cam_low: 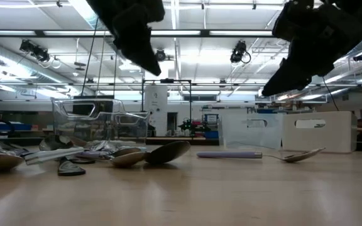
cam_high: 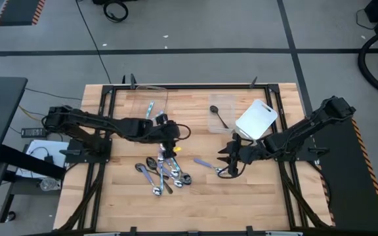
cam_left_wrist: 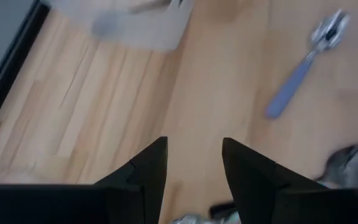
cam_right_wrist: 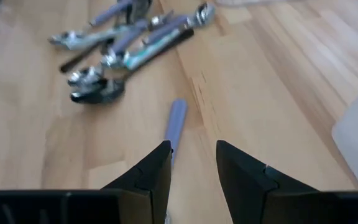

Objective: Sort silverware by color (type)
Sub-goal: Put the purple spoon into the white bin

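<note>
Several spoons point(cam_high: 165, 172), some with light-blue handles and some dark, lie in a loose pile on the wooden table point(cam_high: 254, 203). My left gripper point(cam_high: 169, 147) hovers open above the pile's far side point(cam_left_wrist: 194, 155). One blue-handled spoon point(cam_high: 208, 164) lies alone to the right of the pile. My right gripper point(cam_high: 225, 162) hangs open just over its bowl end, and in the right wrist view its handle point(cam_right_wrist: 176, 123) runs out from between the fingers point(cam_right_wrist: 192, 155). The low view shows both grippers, left point(cam_low: 144, 53) and right point(cam_low: 281, 81), clear of the table.
At the far side stand two clear containers: the left one point(cam_high: 146, 105) holds two teal-handled pieces point(cam_high: 149, 109), the right one point(cam_high: 227, 113) a dark spoon point(cam_high: 219, 117). A white bin stands beside the right container. Bare wood lies along the near edge.
</note>
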Action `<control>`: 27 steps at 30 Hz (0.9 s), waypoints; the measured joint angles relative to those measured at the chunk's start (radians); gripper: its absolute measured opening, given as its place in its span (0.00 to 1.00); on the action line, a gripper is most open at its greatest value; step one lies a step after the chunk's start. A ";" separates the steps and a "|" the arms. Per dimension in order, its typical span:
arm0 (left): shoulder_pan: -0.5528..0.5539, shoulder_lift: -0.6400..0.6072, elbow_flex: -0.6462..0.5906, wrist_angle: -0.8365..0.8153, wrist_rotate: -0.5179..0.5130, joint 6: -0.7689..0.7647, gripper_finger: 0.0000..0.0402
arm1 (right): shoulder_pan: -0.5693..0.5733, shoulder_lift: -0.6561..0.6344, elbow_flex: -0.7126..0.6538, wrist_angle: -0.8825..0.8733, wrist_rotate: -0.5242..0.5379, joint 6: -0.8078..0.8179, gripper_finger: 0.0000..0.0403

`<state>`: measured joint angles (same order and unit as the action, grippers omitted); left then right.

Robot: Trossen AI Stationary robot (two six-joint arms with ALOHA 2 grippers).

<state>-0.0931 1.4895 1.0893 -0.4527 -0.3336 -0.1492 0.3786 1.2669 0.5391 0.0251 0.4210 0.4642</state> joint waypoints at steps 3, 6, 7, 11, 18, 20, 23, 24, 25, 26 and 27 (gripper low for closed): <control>-0.049 0.000 0.000 0.097 0.000 0.072 0.40 | 0.000 0.076 0.064 -0.050 0.000 0.004 0.34; -0.090 0.000 0.000 0.143 0.004 0.139 0.40 | 0.000 0.146 0.138 -0.109 -0.001 0.012 0.34; -0.102 0.000 0.000 0.147 0.005 0.160 0.40 | 0.000 0.165 0.159 -0.126 -0.002 0.012 0.34; -0.130 0.000 0.000 0.141 0.000 0.216 0.40 | -0.005 0.240 0.252 -0.195 -0.003 0.012 0.34; -0.164 0.000 -0.088 0.142 0.002 0.209 0.40 | -0.026 0.346 0.407 -0.376 -0.052 0.069 0.34; -0.178 0.000 -0.119 0.149 -0.001 0.185 0.40 | -0.029 0.383 0.430 -0.385 -0.079 0.080 0.34; -0.206 0.000 -0.169 0.178 -0.001 0.157 0.40 | -0.041 0.445 0.462 -0.392 -0.124 0.091 0.34; -0.217 0.000 -0.189 0.195 -0.001 0.155 0.40 | -0.045 0.465 0.475 -0.398 -0.143 0.097 0.34; -0.228 0.000 -0.209 0.214 -0.001 0.155 0.40 | -0.049 0.483 0.490 -0.416 -0.156 0.107 0.35; -0.239 0.000 -0.226 0.230 -0.001 0.155 0.40 | -0.053 0.500 0.509 -0.440 -0.160 0.115 0.35; -0.251 0.000 -0.243 0.245 -0.002 0.155 0.40 | -0.056 0.514 0.527 -0.459 -0.161 0.120 0.35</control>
<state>-0.3441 1.4895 0.8466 -0.2079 -0.3353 0.0063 0.3228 1.7805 1.0663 -0.4342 0.2604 0.5841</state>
